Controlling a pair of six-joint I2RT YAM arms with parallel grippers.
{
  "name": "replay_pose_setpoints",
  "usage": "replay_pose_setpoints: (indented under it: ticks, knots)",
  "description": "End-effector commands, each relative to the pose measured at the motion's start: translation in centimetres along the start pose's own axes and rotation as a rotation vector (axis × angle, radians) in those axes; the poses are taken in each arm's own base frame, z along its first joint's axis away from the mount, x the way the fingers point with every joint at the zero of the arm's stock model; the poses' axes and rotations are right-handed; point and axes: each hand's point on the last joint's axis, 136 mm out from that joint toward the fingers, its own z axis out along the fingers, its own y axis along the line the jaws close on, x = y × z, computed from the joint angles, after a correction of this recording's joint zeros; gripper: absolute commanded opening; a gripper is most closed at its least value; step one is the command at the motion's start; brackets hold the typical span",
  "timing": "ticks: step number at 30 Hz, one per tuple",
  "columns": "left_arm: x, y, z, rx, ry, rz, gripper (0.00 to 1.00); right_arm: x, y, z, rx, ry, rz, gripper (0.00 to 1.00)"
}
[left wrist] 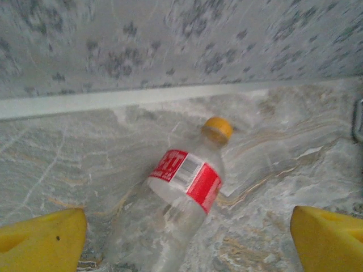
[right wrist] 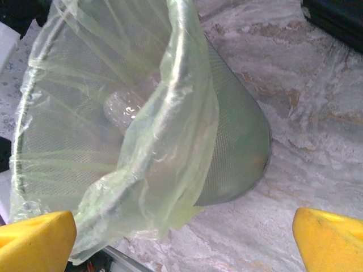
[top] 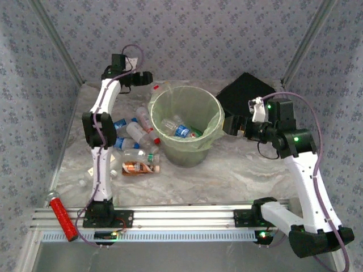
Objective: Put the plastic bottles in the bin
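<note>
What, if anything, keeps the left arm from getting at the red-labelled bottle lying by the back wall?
Probably nothing, so yes: the left gripper is open above the red-labelled bottle, which lies alone on the table, framed by its yellow fingers. The back wall stands a little behind it.

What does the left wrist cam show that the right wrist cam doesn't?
Left wrist, not right: a clear bottle with a red label and orange cap, lying on its side near the patterned wall.
Right wrist, not left: the green bin with its bag liner, what looks like a bottle inside, and a black box corner.
Both: the marbled table, plus yellow left fingertips and right fingertips spread wide, gripping nothing.
</note>
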Motion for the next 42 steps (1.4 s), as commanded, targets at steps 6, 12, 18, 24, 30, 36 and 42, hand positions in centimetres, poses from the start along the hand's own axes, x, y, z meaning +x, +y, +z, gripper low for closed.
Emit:
replay_pose_setpoints:
  ticks: [6,12,18,24,30,36,42]
  knots:
    - [4.1,-0.3,4.1,-0.115,0.12,0.065,0.92,0.6,-0.6,0.4,0.007,0.013,0.054,1.0]
    - [5.9,-0.7,5.3,-0.175,0.17,0.138,0.91,0.7,-0.9,0.3,0.02,0.009,0.058,1.0]
    - [7.6,-0.4,6.3,-0.189,0.219,0.141,0.86,0.9,-1.0,0.3,0.024,0.004,0.059,1.0]
    - [8.6,-1.0,7.1,-0.175,0.238,0.15,0.77,1.1,-1.2,0.1,0.032,-0.003,0.061,1.0]
    - [8.9,-0.8,7.1,-0.176,0.253,0.137,0.61,1.3,-1.1,-0.5,0.037,-0.018,0.061,1.0]
    - [6.5,-2.1,5.2,-0.169,0.197,0.139,0.56,1.4,-1.1,-0.9,0.045,-0.028,0.057,1.0]
    - [2.5,-2.8,0.2,-0.152,0.11,0.09,0.56,1.1,-0.9,-1.4,0.047,-0.05,0.048,1.0]
